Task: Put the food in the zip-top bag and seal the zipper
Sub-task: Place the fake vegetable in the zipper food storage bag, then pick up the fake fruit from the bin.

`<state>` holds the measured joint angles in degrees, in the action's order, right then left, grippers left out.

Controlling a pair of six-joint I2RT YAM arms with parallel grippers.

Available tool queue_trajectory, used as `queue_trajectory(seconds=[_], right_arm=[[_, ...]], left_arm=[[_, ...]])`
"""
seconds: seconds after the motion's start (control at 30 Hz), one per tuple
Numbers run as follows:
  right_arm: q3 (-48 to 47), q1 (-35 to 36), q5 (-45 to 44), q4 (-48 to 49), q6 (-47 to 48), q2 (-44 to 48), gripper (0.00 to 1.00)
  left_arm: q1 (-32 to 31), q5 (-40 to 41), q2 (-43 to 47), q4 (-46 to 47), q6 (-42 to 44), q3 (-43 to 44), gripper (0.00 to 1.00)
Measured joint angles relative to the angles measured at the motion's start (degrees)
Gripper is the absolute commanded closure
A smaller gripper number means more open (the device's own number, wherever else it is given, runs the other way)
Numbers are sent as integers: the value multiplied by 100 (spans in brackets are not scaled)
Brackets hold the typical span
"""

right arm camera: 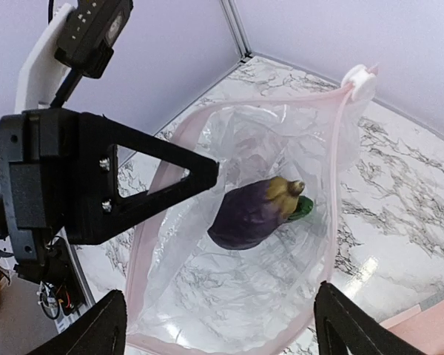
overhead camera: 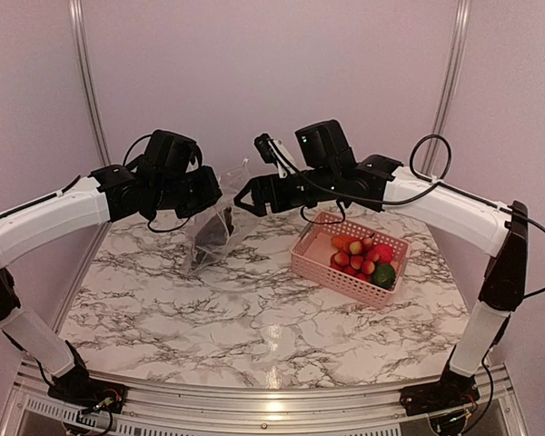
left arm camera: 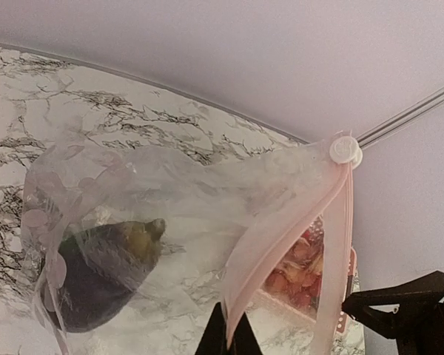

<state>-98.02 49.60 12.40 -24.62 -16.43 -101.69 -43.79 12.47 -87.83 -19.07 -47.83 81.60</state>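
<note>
The left gripper point(left arm camera: 227, 334) has its fingers pressed together on the pink rim of the zip-top bag point(left arm camera: 192, 185), holding the mouth up and open. The right gripper point(right arm camera: 222, 310) has its fingers spread wide just in front of that mouth, touching nothing. The pink zipper point(left arm camera: 337, 237) rings the opening, with one white slider point(left arm camera: 345, 150) at its far end.

Both arms reach forward and inward, their wrists meeting above the far left of the table point(overhead camera: 236, 318), which is white marble with grey veins. Pale lilac walls point(overhead camera: 254, 73) with metal posts point(overhead camera: 84, 82) close it in.

One aubergine point(right arm camera: 244, 214) lies in the bag, with one green piece point(right arm camera: 303, 209) beside it. One pink basket point(overhead camera: 316, 263) to the right holds several red berries point(overhead camera: 356, 262) and one round green fruit point(overhead camera: 384, 275).
</note>
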Motion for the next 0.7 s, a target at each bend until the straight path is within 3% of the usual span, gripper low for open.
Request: queue_trajectory(seconds=[0.4,0.7], right_arm=[[-7,-227,-492,-378,-144,516,23],[1344,-2046,-446,-754,-437,1349,26]], left_arm=[[26,-11,0,-33,232,-107,100],[26,63,2,-306,748,-79,100]])
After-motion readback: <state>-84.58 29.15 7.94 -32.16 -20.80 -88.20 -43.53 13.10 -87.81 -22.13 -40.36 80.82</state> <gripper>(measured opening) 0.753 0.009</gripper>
